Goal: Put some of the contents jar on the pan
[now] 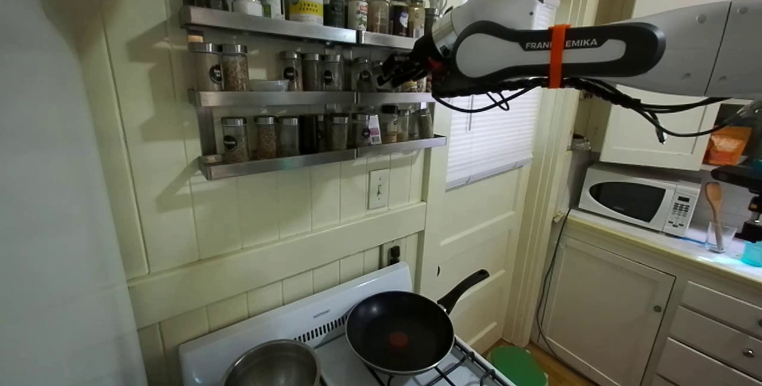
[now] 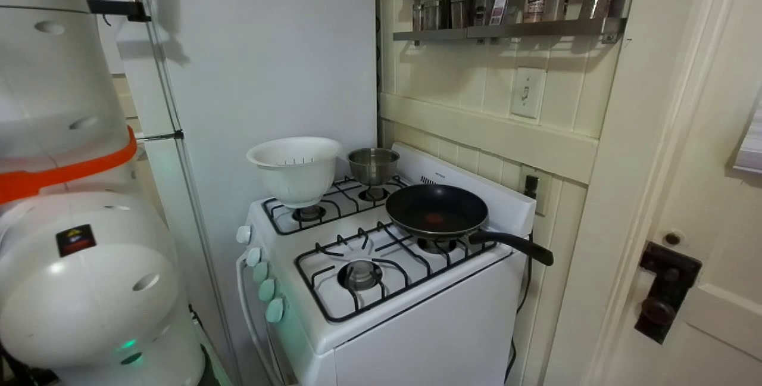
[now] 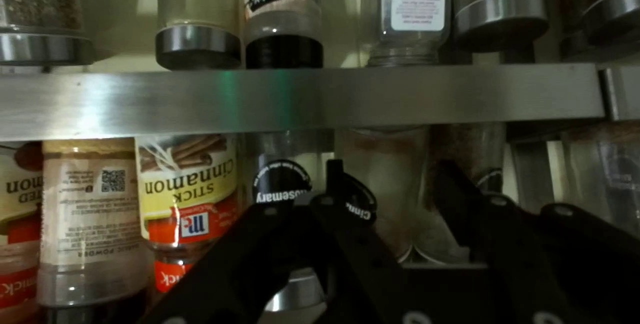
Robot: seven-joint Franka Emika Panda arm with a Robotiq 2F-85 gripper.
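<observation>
The black pan (image 1: 400, 323) rests on a back burner of the white stove, its handle over the stove's side; it also shows in an exterior view (image 2: 437, 212). A reddish mark shows at its centre; otherwise its bowl looks bare. My gripper (image 1: 387, 71) is up at the middle spice shelf. In the wrist view, which is upside down, my gripper (image 3: 390, 176) is open. A clear jar (image 3: 384, 179) with a black label reading "Cinn..." stands between the fingers, partly behind one. I cannot tell whether the fingers touch it. The jar's lid is hidden.
Close beside stand a rosemary jar (image 3: 280, 184), a cinnamon stick bottle (image 3: 187, 184) and another dark-filled jar (image 3: 467, 149). The steel rail (image 3: 300, 100) covers the jar bases. A steel pot (image 2: 373, 167) and a white colander (image 2: 294, 171) stand on the stove.
</observation>
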